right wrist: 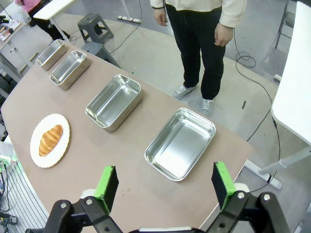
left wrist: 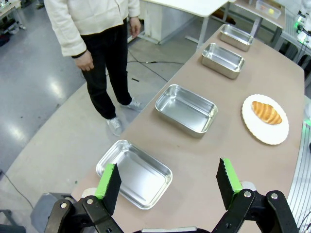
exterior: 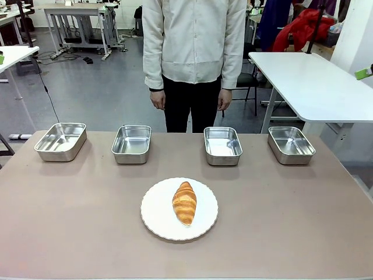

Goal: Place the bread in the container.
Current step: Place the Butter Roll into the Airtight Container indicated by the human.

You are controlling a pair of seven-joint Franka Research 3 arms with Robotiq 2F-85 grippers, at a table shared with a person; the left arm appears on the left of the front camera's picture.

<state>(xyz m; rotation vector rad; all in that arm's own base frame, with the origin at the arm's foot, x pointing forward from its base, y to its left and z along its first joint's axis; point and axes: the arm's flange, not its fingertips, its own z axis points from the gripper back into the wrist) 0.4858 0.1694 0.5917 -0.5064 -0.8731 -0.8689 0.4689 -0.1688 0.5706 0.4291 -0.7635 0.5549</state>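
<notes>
The bread (exterior: 184, 202), a golden-brown croissant, lies on a round white plate (exterior: 154, 219) at the table's near middle. Several alike steel containers stand empty in a row along the far edge; which one is meant I cannot tell: far left (exterior: 60, 141), middle left (exterior: 132, 143), middle right (exterior: 222, 145), far right (exterior: 291, 144). My left gripper (left wrist: 168, 179) hangs open high above the leftmost pan (left wrist: 134, 173), with the bread (left wrist: 266, 112) far off. Over the rightmost pan (right wrist: 180, 143) my right gripper (right wrist: 164, 185) is also open and holds nothing; the bread (right wrist: 50, 140) lies far to its left.
A person (exterior: 193, 52) stands at the far side behind the pans, hands hanging at the sides. A white table (exterior: 315, 81) stands beyond the far right corner. Bare brown tabletop (exterior: 70, 216) surrounds the plate on both sides.
</notes>
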